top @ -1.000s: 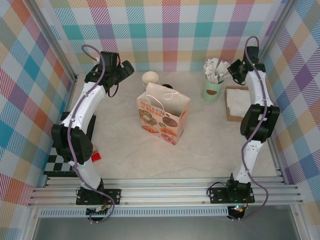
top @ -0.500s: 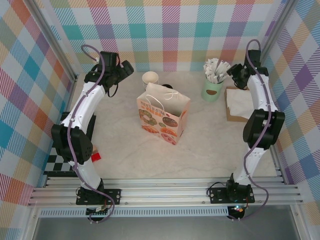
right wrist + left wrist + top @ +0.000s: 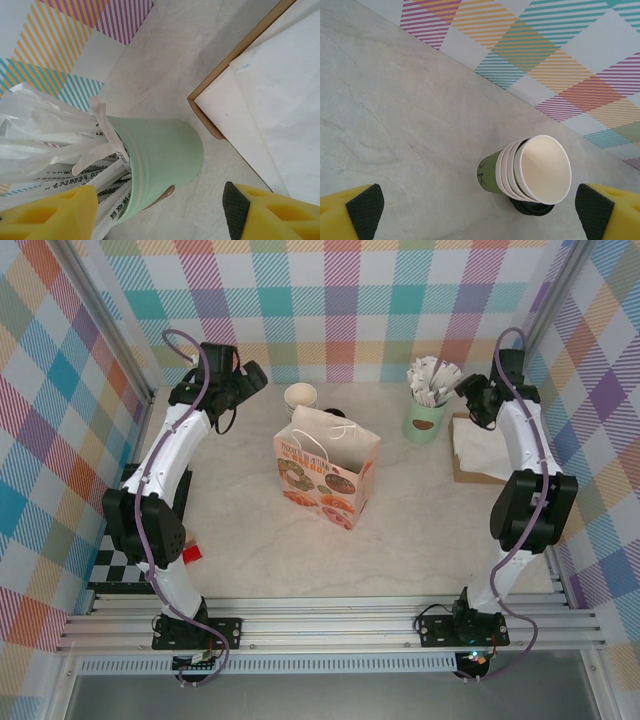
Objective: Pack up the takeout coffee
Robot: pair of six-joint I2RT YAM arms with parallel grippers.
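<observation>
Fingers spread wide on my left gripper (image 3: 252, 377), facing the cup stack (image 3: 530, 170). The takeout coffee (image 3: 535, 208) peeks out just past it, near the paper bag (image 3: 327, 472). I'd steer around the stack before pinching. My right gripper (image 3: 470, 390) hangs partly open beside the mint mug (image 3: 160, 160).

Left pincer (image 3: 480, 207), right pincer (image 3: 157, 202): first spread wide, second partly open.

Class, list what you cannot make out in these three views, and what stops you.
1. Takeout coffee: top view, the paper bag hides all but its black lid; left wrist view, the cup stack covers all but a dark edge.
2. Sachets' print: right wrist view, too small to read.
3. Napkin tray: right wrist view, cut by the frame edge.
</observation>
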